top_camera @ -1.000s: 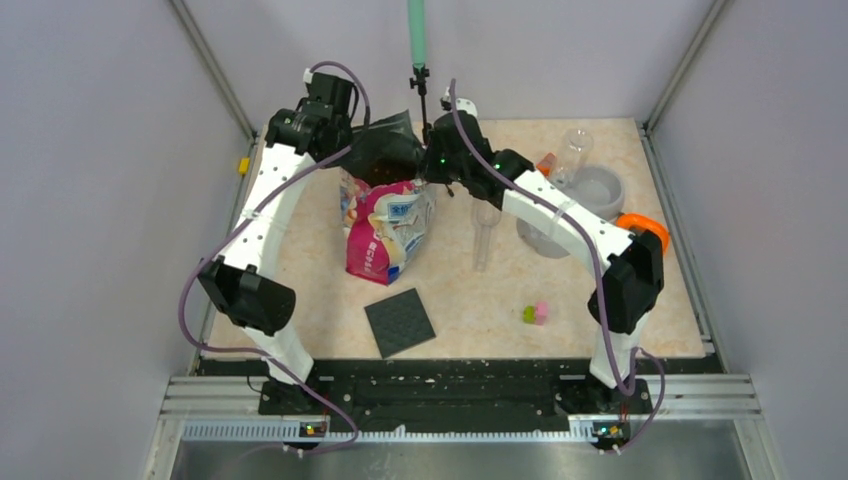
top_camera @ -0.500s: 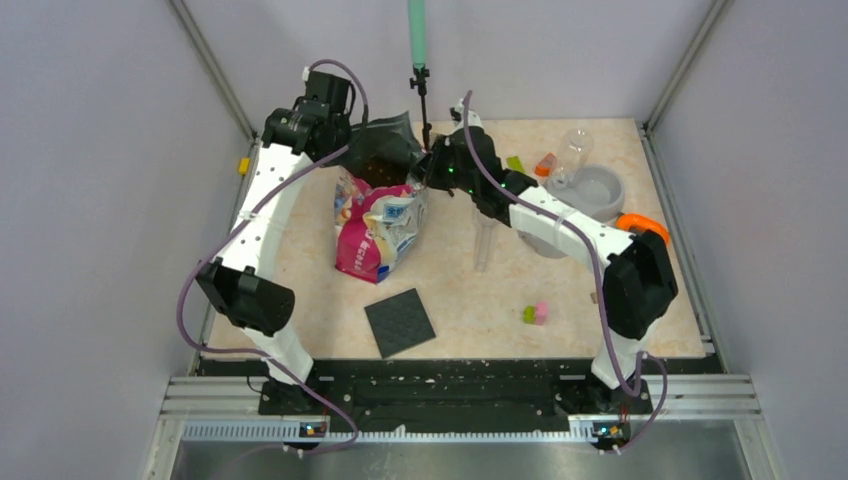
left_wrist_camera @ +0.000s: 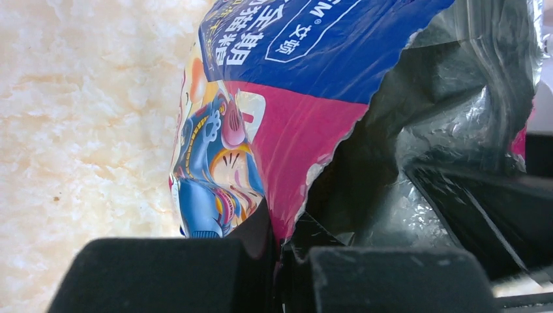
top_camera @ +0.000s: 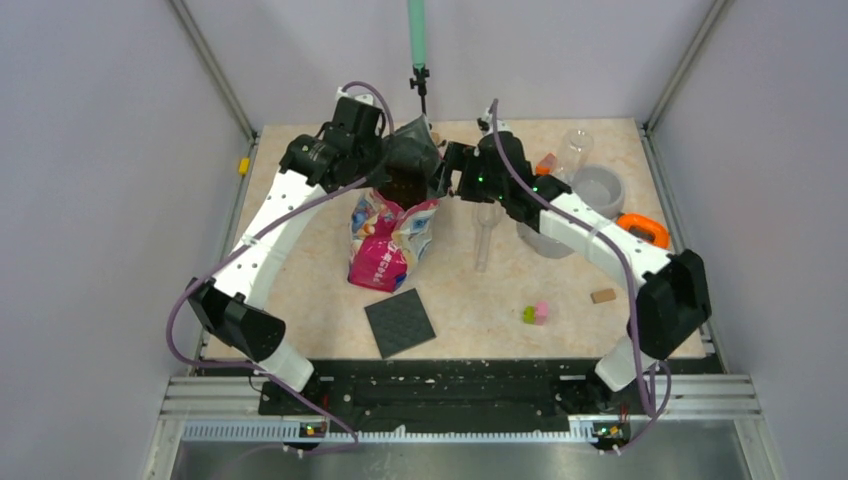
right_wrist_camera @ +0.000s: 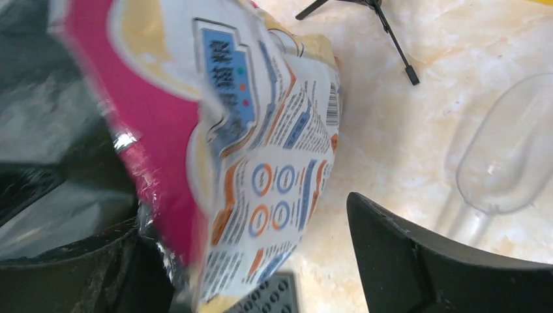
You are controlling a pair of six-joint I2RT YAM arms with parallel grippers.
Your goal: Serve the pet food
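The left claw (left_wrist_camera: 279, 253) is clamped on the torn top edge of the glossy pink-and-blue cartoon-printed bag (left_wrist_camera: 287, 124), which reaches down from it to the beige tabletop (left_wrist_camera: 78, 130). The right claw (right_wrist_camera: 241, 248) has its fingers apart, with the bag's opposite wall between them. Between the two claws, in the bag's open mouth, the pet food (top_camera: 405, 187) shows as a dark brown patch. Near the right claw's outer side lies a clear plastic scoop (right_wrist_camera: 502, 163).
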